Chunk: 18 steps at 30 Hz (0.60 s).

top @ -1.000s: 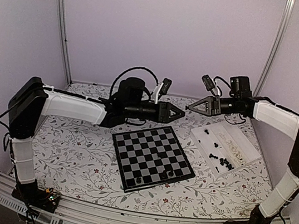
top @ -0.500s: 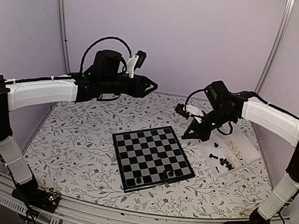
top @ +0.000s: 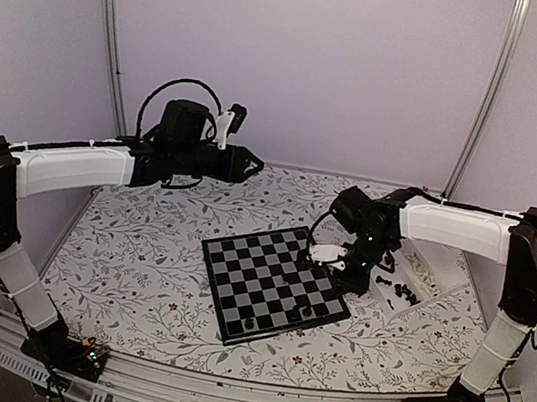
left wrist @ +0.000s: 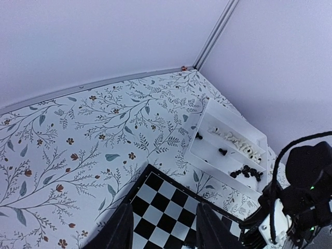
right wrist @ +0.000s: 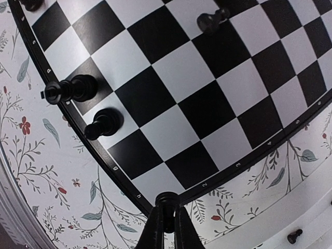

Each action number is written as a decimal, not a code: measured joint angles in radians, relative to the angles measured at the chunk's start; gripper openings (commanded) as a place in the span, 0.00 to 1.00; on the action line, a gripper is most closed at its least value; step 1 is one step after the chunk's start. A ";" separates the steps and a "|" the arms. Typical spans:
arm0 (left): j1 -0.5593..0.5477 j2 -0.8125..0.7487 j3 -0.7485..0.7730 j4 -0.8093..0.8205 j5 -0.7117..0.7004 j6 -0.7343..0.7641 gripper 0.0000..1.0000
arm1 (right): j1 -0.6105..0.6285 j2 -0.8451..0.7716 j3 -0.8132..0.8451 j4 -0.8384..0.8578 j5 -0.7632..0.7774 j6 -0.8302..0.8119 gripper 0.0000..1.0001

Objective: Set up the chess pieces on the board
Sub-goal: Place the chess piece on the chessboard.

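Observation:
The board (top: 272,280) of black and grey checks lies mid-table, with three black chess pieces (top: 301,311) near its front edge. My right gripper (top: 351,279) points down over the board's right corner. In the right wrist view this gripper (right wrist: 167,213) is shut on a black chess piece (right wrist: 167,198) just above the board's corner (right wrist: 171,98). Other black pieces (right wrist: 104,123) stand along the edge there. My left gripper (top: 251,166) hovers high at the back left, open and empty (left wrist: 165,208), looking down on the board (left wrist: 171,205).
A white tray (top: 445,271) stands right of the board, partly hidden behind my right arm, with several black pieces (left wrist: 248,171) and cream pieces (left wrist: 238,140) in it. The floral tablecloth (top: 139,253) covers the table. Walls close the back and both sides.
My right gripper has swung down from mid-air at the back to the board's right corner, still shut. My left gripper drew back to the left and now stands a little wider.

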 measured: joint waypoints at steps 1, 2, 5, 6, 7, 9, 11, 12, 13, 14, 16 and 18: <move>0.000 0.000 0.000 0.000 0.000 0.000 0.43 | 0.004 0.008 -0.006 -0.001 0.004 -0.002 0.05; 0.000 0.000 0.000 0.000 -0.001 0.000 0.43 | 0.008 0.014 -0.012 -0.004 0.008 -0.003 0.05; 0.000 0.000 0.000 0.000 -0.001 0.000 0.43 | 0.018 0.027 -0.022 -0.011 0.013 -0.005 0.05; 0.000 0.000 0.000 0.000 -0.001 0.000 0.43 | 0.020 0.030 -0.023 -0.012 0.015 -0.005 0.05; 0.000 0.000 0.000 0.000 -0.001 0.000 0.43 | 0.023 0.032 -0.023 -0.012 0.016 -0.005 0.06; 0.000 0.000 0.000 0.000 -0.001 0.000 0.43 | 0.029 0.036 -0.023 -0.012 0.016 -0.005 0.06; 0.000 0.000 0.000 0.000 -0.001 -0.001 0.43 | 0.034 0.043 -0.023 -0.011 0.017 -0.005 0.06; 0.000 0.000 0.000 0.000 -0.001 0.000 0.43 | 0.037 0.049 -0.023 -0.011 0.017 -0.005 0.06; 0.000 0.000 0.000 0.000 -0.001 -0.001 0.43 | 0.040 0.055 -0.023 -0.011 0.019 -0.005 0.06; 0.000 0.000 0.000 0.000 -0.001 -0.001 0.43 | 0.042 0.062 -0.023 -0.011 0.020 -0.005 0.07; 0.000 0.000 0.000 0.000 -0.001 0.000 0.43 | 0.045 0.071 -0.023 -0.010 0.025 -0.004 0.08; 0.000 0.000 0.000 0.000 -0.001 -0.001 0.43 | 0.047 0.079 -0.023 -0.010 0.030 -0.005 0.08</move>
